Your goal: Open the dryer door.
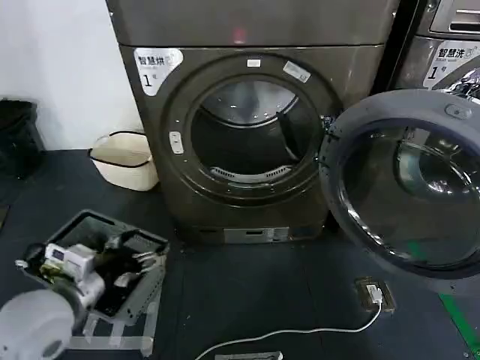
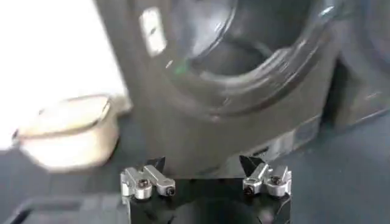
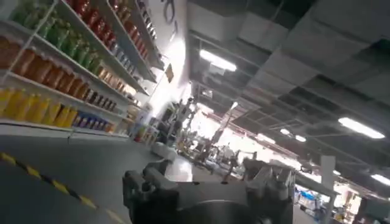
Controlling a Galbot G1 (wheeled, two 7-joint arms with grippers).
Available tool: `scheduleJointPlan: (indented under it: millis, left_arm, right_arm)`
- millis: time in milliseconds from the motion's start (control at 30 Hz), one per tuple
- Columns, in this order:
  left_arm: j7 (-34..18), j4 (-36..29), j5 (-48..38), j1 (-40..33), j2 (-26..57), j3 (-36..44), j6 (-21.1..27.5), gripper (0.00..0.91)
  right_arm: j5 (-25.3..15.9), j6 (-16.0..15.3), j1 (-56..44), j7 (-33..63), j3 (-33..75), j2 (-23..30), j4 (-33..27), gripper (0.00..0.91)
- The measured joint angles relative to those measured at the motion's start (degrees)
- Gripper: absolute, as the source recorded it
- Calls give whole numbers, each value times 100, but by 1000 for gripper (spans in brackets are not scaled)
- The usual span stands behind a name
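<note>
The dryer door (image 1: 409,184) hangs swung wide to the right of the dryer (image 1: 251,120), its round glass facing out and the drum opening (image 1: 251,135) fully exposed. The left gripper (image 1: 112,270) sits low at the front left, away from the machine, its fingers (image 2: 146,179) spread apart and holding nothing. A cream basket (image 1: 126,159) stands beside the dryer's left side. The right gripper (image 3: 207,195) points off across the room; I cannot tell its state.

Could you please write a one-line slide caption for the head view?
Dryer door swung fully open to the right, drum exposed; left gripper open and low beside a grey crate.
</note>
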Motion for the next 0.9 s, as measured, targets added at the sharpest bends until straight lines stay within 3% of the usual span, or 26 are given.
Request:
scheduleJointPlan:
  millis: [233, 600, 733, 900]
  left_arm:
    - [-1578, 214, -1833, 56, 56, -419, -2, 907]
    - [-3779, 608, -4717, 7, 243, -778, -8, 907]
    - [-4290, 843, -5650, 86, 373, -919, -9, 907]
    - [-4500, 1153, -6259, 39, 489, -1085, -11, 907]
  right_arm:
    - [228, 119, -103, -106, -5, 49, 48, 907]
    - [236, 209, -162, -137, 19, 106, 49, 907]
    - [236, 212, -172, -140, 36, 124, 56, 907]
    - [231, 224, -176, -151, 31, 158, 62, 907]
